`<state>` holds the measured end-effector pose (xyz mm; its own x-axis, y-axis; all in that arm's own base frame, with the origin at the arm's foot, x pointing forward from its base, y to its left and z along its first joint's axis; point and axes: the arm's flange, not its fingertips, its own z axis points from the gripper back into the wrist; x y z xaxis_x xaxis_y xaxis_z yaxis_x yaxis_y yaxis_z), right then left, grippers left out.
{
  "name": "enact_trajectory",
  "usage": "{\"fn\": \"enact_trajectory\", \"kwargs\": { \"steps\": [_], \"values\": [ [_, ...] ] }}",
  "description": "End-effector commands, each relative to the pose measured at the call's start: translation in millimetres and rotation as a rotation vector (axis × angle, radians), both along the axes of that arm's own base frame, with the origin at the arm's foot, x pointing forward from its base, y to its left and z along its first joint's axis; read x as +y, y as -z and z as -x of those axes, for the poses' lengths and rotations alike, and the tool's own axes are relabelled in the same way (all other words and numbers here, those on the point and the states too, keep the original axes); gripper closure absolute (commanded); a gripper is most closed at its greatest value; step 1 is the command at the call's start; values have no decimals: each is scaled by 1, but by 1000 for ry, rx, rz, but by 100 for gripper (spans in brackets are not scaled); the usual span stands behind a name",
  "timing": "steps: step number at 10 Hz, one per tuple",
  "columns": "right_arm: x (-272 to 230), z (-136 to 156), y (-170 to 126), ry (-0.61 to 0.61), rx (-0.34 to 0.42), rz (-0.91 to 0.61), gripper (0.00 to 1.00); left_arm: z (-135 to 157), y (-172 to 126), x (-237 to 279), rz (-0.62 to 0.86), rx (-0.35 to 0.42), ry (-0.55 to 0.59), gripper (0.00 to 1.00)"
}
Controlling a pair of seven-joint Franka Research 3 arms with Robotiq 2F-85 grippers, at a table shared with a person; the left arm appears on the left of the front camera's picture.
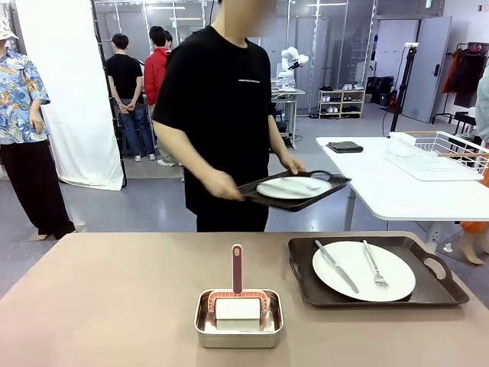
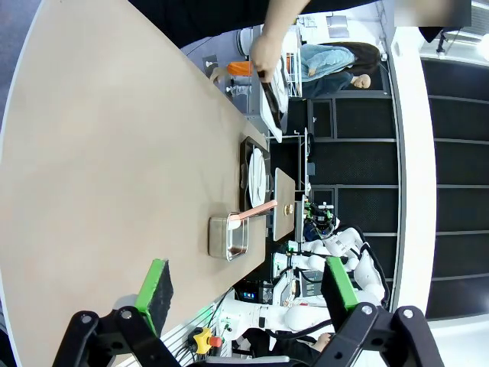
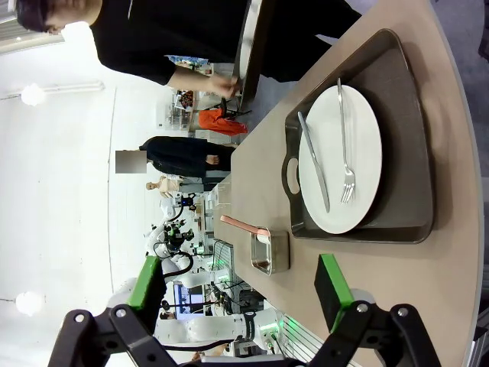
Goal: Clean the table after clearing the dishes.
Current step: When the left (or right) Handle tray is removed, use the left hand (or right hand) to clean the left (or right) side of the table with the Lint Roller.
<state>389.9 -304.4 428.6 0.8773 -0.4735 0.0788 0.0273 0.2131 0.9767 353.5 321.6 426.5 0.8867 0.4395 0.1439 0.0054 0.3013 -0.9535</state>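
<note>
While left tool [image 2: 246, 269] and right tool [image 3: 238, 265] gape empty, a round white plate [image 1: 357, 266] tops a dark tray [image 1: 302, 292].

No legible text or numbers, small white chest mark [image 1: 248, 80] on black shirt [image 1: 214, 130] unreadable
</note>
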Motion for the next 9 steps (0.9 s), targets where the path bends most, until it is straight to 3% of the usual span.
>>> {"fn": "enact_trajectory", "kwargs": {
  "steps": [1,4,5,9],
  "values": [
    [1,-1,-2,-1,-1,2,0,2,-1,1,8,-4,2,0],
    [1,-1,-2,-1,-1,2,0,0,0,0,0,0,0,0],
    [1,-1,-2,-1,-1,2,0,-8,-13,-11,-73,-60,63,0],
    [1,-1,-2,-1,-1,2,0,-64,-115,-88,-360,-223,302,0]
  ]
}}
